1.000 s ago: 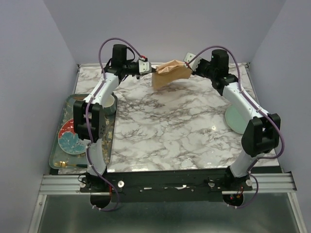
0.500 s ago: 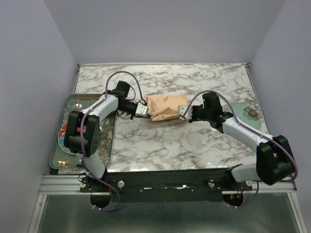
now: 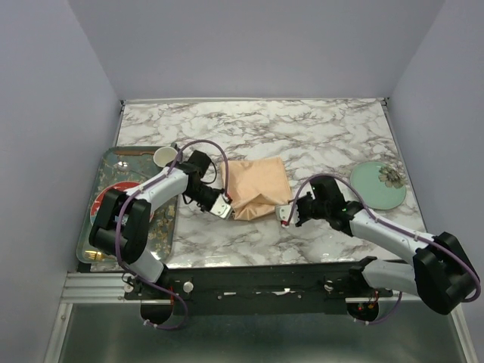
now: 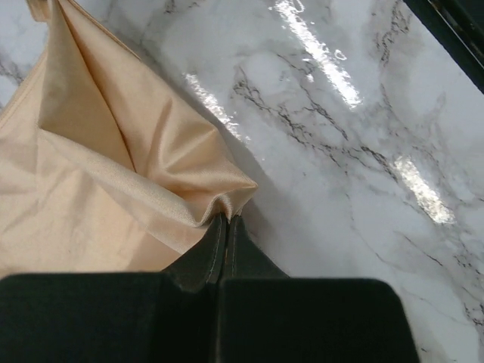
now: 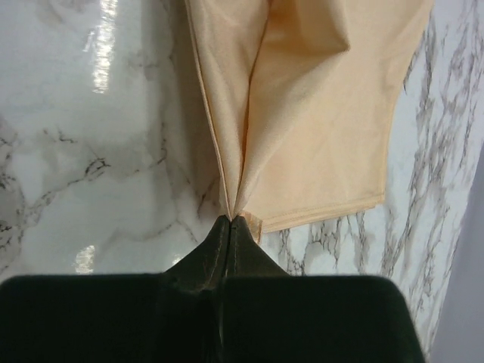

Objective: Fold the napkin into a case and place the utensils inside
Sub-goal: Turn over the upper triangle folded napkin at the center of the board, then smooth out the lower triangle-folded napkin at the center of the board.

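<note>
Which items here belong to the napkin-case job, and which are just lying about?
In the job: napkin, pinched by the left end effector and right end effector; gold utensils.
Lying about: grey tray, red plate, white cup, green plate.

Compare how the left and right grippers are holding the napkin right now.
The left gripper pinches a bunched near-left corner of the napkin; the right gripper pinches its near-right edge, where a long crease runs in. The left arm is bent back on itself; the right arm stretches low across the table. Both are shut on the napkin.
</note>
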Tool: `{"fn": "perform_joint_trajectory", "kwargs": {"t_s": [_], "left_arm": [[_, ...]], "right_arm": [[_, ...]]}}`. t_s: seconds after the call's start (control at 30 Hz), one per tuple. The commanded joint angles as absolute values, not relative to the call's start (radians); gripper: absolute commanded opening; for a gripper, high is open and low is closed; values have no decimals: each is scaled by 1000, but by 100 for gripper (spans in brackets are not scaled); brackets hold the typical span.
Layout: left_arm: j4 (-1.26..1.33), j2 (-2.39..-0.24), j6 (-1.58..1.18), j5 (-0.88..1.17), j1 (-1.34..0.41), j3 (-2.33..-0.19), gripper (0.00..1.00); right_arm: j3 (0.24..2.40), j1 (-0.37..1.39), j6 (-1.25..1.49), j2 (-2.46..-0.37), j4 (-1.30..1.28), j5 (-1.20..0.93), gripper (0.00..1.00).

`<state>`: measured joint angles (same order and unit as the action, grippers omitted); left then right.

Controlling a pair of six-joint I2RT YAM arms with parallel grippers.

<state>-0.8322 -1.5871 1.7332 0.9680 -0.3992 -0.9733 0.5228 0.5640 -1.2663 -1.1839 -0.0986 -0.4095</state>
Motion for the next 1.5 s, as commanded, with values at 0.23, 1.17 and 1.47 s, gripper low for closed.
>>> {"fn": "perform_joint_trajectory", "kwargs": {"t_s": [0.23,1.17,1.47], "left_arm": [[-859,-1411,1791,816,-433,-844,47],[-399,-1469,643,410,-686,-856,41],[-394,-1451,624,390,-687,-842,44]], "right_arm": [[509,626,-1301,-996,-336,-433,70],[1101,290,-131,-1637,-741,-696,55],[1075,288,-35,-1738,-712,-635,59]]}}
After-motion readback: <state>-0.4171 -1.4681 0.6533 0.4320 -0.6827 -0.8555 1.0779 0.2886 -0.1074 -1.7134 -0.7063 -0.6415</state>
